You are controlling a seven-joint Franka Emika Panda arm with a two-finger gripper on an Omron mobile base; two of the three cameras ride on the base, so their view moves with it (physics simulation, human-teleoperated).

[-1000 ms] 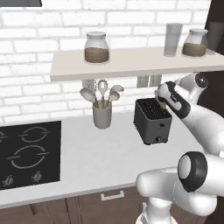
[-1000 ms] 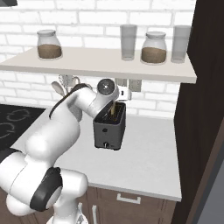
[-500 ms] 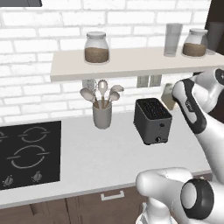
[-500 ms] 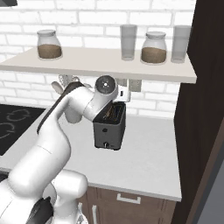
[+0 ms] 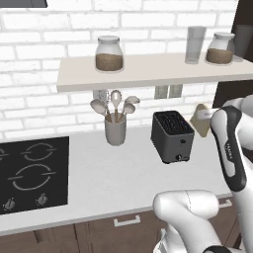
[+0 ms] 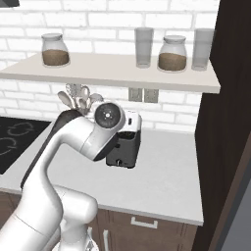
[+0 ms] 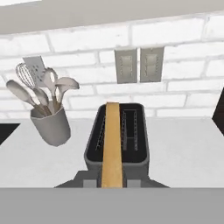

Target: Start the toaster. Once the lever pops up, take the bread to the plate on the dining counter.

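On the far left I'm seeing the black hob, then the grey utensil holder standing on the worktop. Next comes the toaster, its long axis running away from me toward the brick wall. I'm holding the bread edge-on in the gripper, to the toaster's right and above it, jaws clenched on the slice. In the hand view its long edge is lying along the left slot.

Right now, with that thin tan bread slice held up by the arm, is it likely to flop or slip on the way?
The thin tan bread slice looks straight edge-on, so probably stiff. It likely weighs little, though a narrow edge grip might let it pivot.
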